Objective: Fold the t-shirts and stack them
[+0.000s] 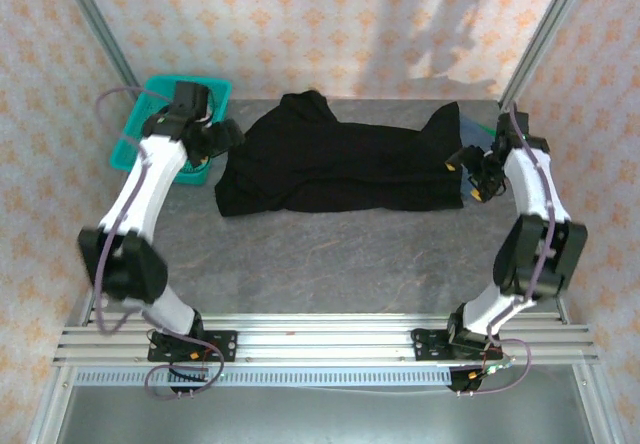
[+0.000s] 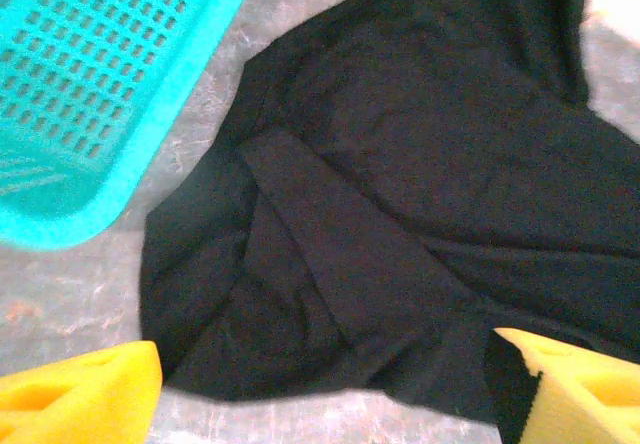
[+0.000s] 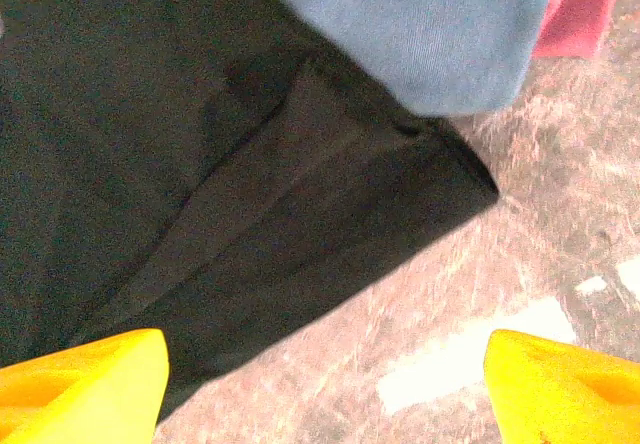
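Both wide, L pincer (image 2: 325, 364) by teal basket (image 2: 100, 64), R pincer (image 3: 325, 349) near blue shirt (image 3: 430, 24), black t-shirt (image 1: 340, 164) (crumpled) btwn.

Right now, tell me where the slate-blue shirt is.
In the right wrist view, the slate-blue shirt lies at the top, over the black t-shirt's edge, maroon cloth beside it.

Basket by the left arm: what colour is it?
The basket is teal mesh; the left wrist view shows it best.

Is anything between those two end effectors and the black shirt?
Nothing visible. The left end effector and right end effector hang open at the ends of the black t-shirt; the teal basket and a blue shirt lie off to the side.
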Tool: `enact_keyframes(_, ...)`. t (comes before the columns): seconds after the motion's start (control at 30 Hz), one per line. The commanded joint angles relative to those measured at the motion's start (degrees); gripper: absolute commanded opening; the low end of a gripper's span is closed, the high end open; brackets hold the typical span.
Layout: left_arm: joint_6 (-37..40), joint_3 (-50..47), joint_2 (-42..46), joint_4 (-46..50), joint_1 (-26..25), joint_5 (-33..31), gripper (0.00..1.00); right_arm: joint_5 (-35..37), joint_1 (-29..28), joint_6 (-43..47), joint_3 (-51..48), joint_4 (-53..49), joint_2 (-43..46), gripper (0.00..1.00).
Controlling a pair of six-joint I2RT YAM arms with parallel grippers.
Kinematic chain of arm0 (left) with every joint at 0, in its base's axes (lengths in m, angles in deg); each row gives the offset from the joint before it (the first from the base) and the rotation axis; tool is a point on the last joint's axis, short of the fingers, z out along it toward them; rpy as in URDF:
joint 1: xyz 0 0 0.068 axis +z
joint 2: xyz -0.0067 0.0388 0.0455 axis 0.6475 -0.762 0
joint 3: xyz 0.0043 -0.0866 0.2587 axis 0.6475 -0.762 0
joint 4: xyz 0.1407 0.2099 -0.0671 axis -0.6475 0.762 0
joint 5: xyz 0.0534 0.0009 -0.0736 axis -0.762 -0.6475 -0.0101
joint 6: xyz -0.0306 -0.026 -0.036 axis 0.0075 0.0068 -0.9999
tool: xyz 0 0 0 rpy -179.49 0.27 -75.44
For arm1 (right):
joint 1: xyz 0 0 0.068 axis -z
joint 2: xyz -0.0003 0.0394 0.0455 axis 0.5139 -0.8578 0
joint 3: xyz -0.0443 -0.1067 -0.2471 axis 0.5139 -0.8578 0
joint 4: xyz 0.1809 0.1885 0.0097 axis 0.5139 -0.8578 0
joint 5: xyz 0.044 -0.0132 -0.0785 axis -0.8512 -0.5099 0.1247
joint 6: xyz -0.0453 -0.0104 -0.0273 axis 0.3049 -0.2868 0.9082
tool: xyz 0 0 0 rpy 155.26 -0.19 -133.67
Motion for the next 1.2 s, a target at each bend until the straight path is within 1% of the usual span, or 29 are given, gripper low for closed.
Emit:
enact_keyframes(0.0, -0.8, -11.0, 4.9, 5.4, 0.7, -0.2, 0.84, -2.1, 0.1, 0.0, -7.7, 0.4, 5.7, 0.82)
enact_keyframes(0.07, -1.3, -17.0, 6.1, 4.3, 1.9, 1.1, 0.81, -2.4, 0.1, -0.7, -12.2, 3.1, 8.2, 0.83)
enact_keyframes(0.13, -1.3, -21.2, 6.0, 1.5, 2.5, 0.8, 0.78, -3.0, 0.2, -0.5, -14.6, 4.7, 7.8, 0.83)
enact_keyframes(0.17, -1.3, -23.0, 5.5, -0.6, 2.7, 0.2, 0.76, -3.5, 0.1, 0.0, -14.8, 5.1, 6.6, 0.83)
enact_keyframes(0.23, -2.0, -25.1, 3.8, -4.8, 3.8, 1.8, 0.74, -3.5, 0.1, 0.7, -15.3, 6.8, 4.1, 0.81)
enact_keyframes(0.27, -2.0, -26.1, 3.0, -7.3, 3.9, 1.7, 0.73, -3.4, 0.1, 0.6, -15.6, 8.1, 2.7, 0.80)
enact_keyframes(0.33, -4.5, -28.0, 1.3, -12.3, 4.4, 1.3, 0.71, -3.6, 0.1, 0.5, -15.7, 10.6, 0.0, 0.78)
enact_keyframes(0.4, -6.7, -29.8, -1.0, -18.0, 5.2, 3.2, 0.69, -3.8, 0.1, -0.5, -15.5, 13.0, -2.5, 0.76)
enact_keyframes(0.47, -8.1, -30.4, -3.4, -21.7, 5.1, 4.0, 0.69, -3.5, 0.2, -1.4, -15.2, 14.9, -4.7, 0.76)
enact_keyframes(0.67, -9.9, -29.5, -9.7, -28.9, 5.2, 4.7, 0.63, -2.0, 0.2, -2.4, -11.9, 17.7, -11.5, 0.71)
enact_keyframes(0.8, -10.6, -28.4, -13.3, -31.6, 5.1, 5.3, 0.55, -1.2, 0.1, -2.9, -9.8, 19.1, -13.9, 0.68)
enact_keyframes(0.9, -11.1, -28.0, -15.1, -32.4, 5.1, 4.3, 0.49, -0.7, 0.1, -2.8, -8.0, 19.4, -16.2, 0.58)
enact_keyframes(0.93, -11.1, -27.6, -15.5, -32.2, 5.1, 3.5, 0.45, -0.7, 0.1, -2.9, -7.6, 19.6, -17.0, 0.53)
enact_keyframes(1.0, -10.9, -26.5, -16.2, -31.4, 5.1, 2.8, 0.36, -0.2, 0.1, -3.0, -6.7, 19.3, -18.1, 0.40)
enact_keyframes(1.1, -10.1, -23.8, -17.5, -29.8, 4.9, 2.0, 0.27, 0.5, 0.2, -3.2, -6.8, 19.7, -18.5, 0.23)
enact_keyframes(1.13, -9.7, -22.9, -18.0, -28.4, 4.9, 1.0, 0.22, 0.9, 0.1, -3.3, -6.8, 19.5, -18.7, 0.16)
enact_keyframes(1.17, -9.3, -21.9, -18.8, -27.0, 4.9, -0.2, 0.15, 1.0, 0.1, -3.3, -6.7, 19.2, -18.5, 0.11)
